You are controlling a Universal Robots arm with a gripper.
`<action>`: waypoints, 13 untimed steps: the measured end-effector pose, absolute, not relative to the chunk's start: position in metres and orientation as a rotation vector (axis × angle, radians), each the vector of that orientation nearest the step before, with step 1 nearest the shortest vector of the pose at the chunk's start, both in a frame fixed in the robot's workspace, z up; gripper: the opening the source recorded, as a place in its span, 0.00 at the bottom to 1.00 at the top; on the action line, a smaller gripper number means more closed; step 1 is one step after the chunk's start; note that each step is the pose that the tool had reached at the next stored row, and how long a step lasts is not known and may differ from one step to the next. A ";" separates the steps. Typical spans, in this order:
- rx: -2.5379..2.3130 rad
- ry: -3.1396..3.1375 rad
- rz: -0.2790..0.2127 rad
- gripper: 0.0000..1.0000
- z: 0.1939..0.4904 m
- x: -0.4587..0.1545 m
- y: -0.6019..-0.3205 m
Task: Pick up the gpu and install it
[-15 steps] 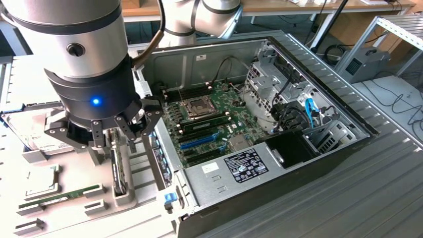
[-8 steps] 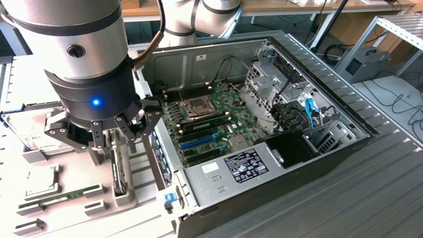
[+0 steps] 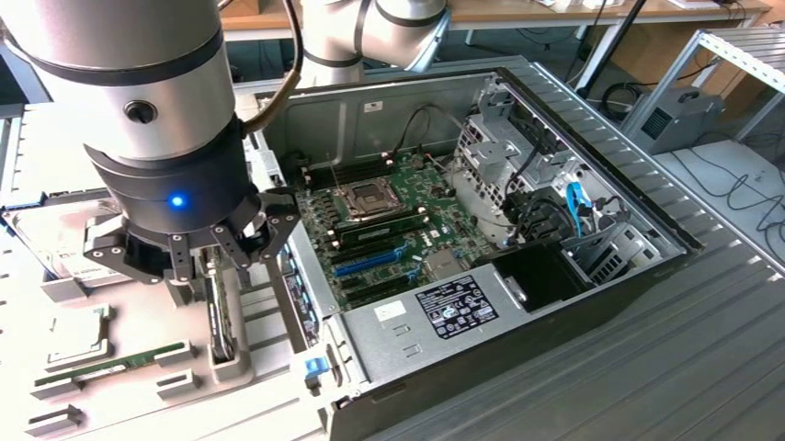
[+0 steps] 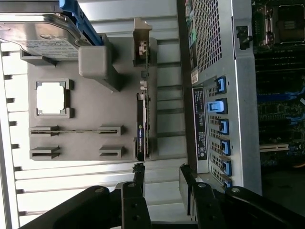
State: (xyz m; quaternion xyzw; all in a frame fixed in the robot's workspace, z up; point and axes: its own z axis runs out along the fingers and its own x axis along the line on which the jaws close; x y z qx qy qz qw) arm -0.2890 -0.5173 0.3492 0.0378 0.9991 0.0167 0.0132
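You see the gpu [image 4: 141,124] with a glossy dark edge, a matt grey plastic tray [image 4: 95,105], and bare dull metal on the computer case [image 4: 245,109].

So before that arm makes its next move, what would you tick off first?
1. The tool open: ok, its jaws stand apart with nothing between them.
2. The gpu standing on edge in its holder on the grey tray: ok.
3. The tool lined up over the gpu: cannot tell; it hangs close by the card without touching it.
4. The computer case open, insides exposed: ok.
5. The blue slots inside free of cards: ok.
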 end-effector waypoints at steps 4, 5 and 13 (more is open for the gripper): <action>0.118 3.112 0.052 0.42 0.346 -0.291 -0.518; 0.118 3.112 0.052 0.42 0.345 -0.291 -0.518; 0.118 3.112 0.052 0.42 0.343 -0.293 -0.518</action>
